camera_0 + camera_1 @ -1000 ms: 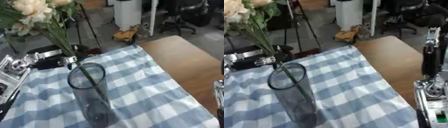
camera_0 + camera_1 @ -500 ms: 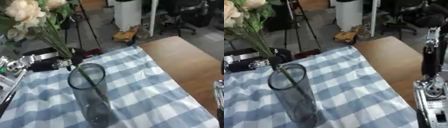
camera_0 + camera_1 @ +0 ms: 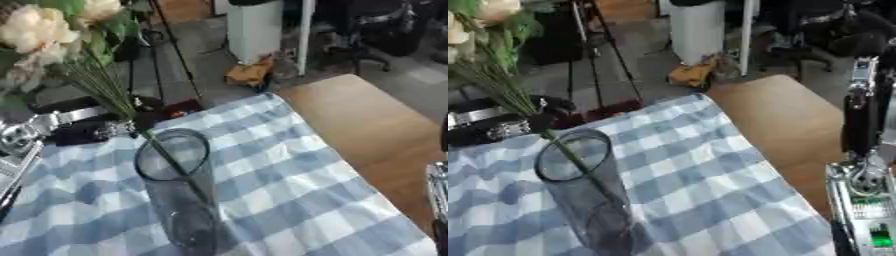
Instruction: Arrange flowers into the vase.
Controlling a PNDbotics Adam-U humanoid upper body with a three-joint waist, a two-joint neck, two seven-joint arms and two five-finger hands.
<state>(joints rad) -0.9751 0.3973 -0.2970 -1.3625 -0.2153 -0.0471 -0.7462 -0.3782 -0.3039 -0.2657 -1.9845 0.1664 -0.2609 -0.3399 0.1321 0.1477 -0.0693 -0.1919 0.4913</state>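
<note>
Arranging flowers (image 3: 52,30) into the vase (image 3: 179,192): left hand (image 3: 83,127) pinches the stems, tips inside; next, release them.

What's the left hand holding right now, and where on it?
The left hand grips the flower bunch by its stems, just above the vase rim; stem ends already reach inside.

Even, soft indoor light, no hard shadows. Both views soft and motion-blurred throughout. Pale flowers (image 3: 39,32) nearly washed out. Glass vase (image 3: 179,192) shows faint sheen; far floor dim. Checked cloth (image 3: 289,200) edges smeared.
</note>
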